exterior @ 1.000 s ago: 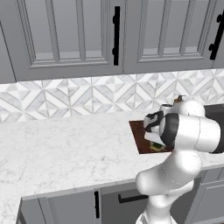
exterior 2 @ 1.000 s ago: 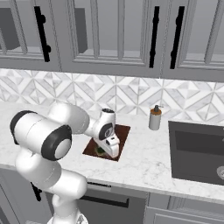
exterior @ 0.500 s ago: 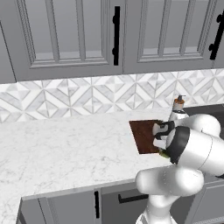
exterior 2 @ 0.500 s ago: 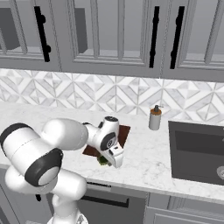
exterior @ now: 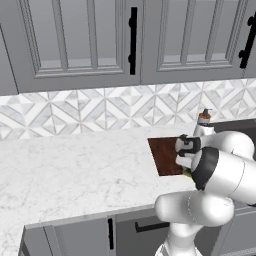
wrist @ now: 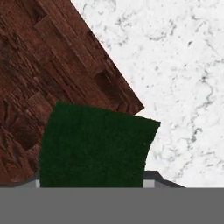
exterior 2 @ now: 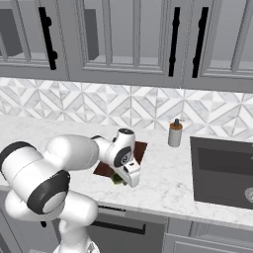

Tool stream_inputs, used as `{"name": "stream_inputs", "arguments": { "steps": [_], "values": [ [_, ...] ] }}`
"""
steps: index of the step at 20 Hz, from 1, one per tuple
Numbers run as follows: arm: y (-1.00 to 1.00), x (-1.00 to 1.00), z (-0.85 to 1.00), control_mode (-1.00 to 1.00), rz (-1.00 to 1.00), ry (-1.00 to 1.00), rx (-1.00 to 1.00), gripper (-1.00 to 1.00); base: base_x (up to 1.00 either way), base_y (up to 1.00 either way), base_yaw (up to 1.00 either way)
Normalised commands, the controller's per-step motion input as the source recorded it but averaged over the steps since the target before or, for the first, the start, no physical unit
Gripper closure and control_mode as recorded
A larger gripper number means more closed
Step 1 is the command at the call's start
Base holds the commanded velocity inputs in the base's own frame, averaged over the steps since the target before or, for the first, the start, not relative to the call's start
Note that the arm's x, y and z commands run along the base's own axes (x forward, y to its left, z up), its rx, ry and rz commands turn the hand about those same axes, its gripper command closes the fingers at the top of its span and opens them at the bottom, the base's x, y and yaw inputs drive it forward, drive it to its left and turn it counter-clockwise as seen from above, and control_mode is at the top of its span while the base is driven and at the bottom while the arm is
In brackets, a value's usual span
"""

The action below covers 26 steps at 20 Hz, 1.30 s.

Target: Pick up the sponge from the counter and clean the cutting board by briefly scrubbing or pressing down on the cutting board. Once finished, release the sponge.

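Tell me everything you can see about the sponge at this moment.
The sponge is a small dark green block with a rough, matte face. In the hand view it sits close before the claw, over a corner of the dark reddish-brown cutting board, with one end reaching past the board's edge over the white marble counter. In the right base view a bit of green and yellow peeks under the claw, which looks closed on it.

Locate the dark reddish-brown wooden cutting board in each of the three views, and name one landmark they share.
Left base view: dark reddish-brown wooden cutting board right of centre, partly behind the arm.
Right base view: board left of centre, mostly hidden by the gripper.
Hand view: board fills the upper left, under the green sponge.
Shared landmark: the white marble counter.
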Motion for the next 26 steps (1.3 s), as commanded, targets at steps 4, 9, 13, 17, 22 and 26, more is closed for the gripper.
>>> {"name": "stream_inputs", "arguments": {
  "steps": [4, 9, 13, 17, 22, 26],
  "values": [
    [-0.01, 0.12, -0.13, -1.00, 0.00, -0.09, 0.00, 1.00, 0.00, 0.00, 0.00],
    [0.00, 0.06, -0.49, -1.00, 0.00, -0.12, 0.00, 1.00, 0.00, 0.00, 0.00],
    [0.00, 0.39, -0.28, -1.00, 0.00, 0.05, 0.00, 1.00, 0.00, 0.00, 0.00],
    [0.00, 0.35, 0.00, -1.00, 0.00, 0.12, 0.00, 1.00, 0.00, 0.00, 0.00],
    [0.00, 0.10, -0.24, -1.00, 0.00, -0.14, 0.00, 1.00, 0.00, 0.00, 0.00],
    [0.00, 0.10, -0.04, -1.00, 0.00, -0.12, 0.00, 1.00, 0.00, 0.00, 0.00]
  ]
}}
